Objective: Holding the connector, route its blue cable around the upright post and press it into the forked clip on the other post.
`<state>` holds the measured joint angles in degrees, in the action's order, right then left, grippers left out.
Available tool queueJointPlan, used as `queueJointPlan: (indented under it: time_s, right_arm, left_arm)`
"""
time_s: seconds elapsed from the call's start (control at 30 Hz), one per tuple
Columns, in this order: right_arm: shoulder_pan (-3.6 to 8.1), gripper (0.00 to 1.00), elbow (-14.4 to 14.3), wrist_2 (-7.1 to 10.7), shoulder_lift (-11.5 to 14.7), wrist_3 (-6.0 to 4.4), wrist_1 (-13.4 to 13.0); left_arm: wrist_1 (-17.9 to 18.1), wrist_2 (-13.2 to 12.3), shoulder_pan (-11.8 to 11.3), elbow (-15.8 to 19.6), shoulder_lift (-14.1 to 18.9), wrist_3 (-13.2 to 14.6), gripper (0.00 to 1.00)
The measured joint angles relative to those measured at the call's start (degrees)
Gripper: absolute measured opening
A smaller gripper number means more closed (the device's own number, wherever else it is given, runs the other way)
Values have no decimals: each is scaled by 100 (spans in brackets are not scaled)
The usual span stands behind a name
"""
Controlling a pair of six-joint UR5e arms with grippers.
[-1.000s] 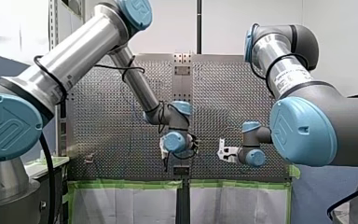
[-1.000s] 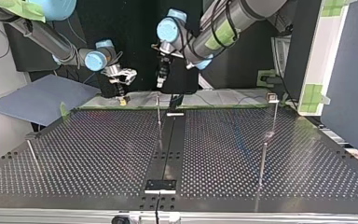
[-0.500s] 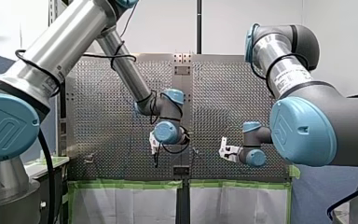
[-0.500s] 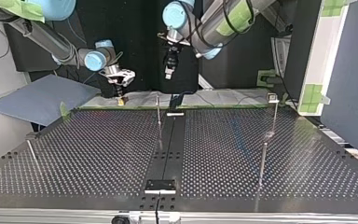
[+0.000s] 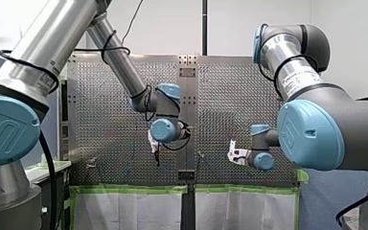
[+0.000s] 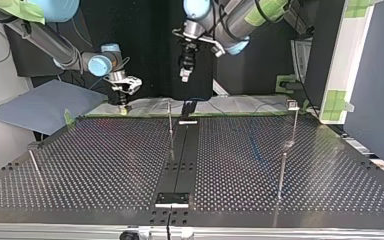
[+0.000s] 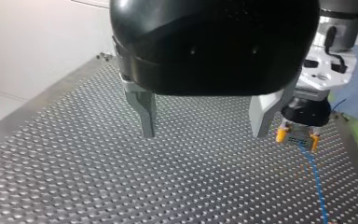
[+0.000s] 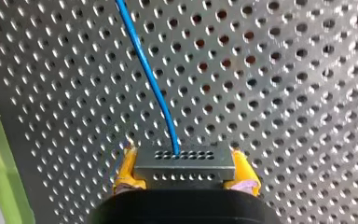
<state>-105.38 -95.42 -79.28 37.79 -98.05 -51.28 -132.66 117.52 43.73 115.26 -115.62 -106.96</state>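
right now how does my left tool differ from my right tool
My left tool is open and empty; my right tool is shut on the connector. My left tool's fingers are bare metal; my right tool has yellow pads. My left tool hangs higher over the table than my right. Both point toward the table.

No legible text anywhere. Embossed logo on blue joint cap (image 5: pixel 5 130), front view's 8 o'clock. White arm label (image 5: pixel 299 80), 2 o'clock: print unreadable.
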Motion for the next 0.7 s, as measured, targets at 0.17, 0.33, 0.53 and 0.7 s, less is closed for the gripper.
queueJointPlan:
  time_s: [0.17,0.33,0.53,0.7]
  right_arm:
    - [24,0,0,-252,27,34,-40]
    - [31,0,0,-428,33,52,-59]
    - [19,0,0,-405,33,48,-137]
    - [-6,0,0,-311,33,34,-161]
  left_arm:
    - [190,164,9,240,240,16,100]
    - [238,324,11,498,499,25,100]
    - [246,352,9,819,819,13,100]
    - [288,336,8,1101,1101,-4,100]
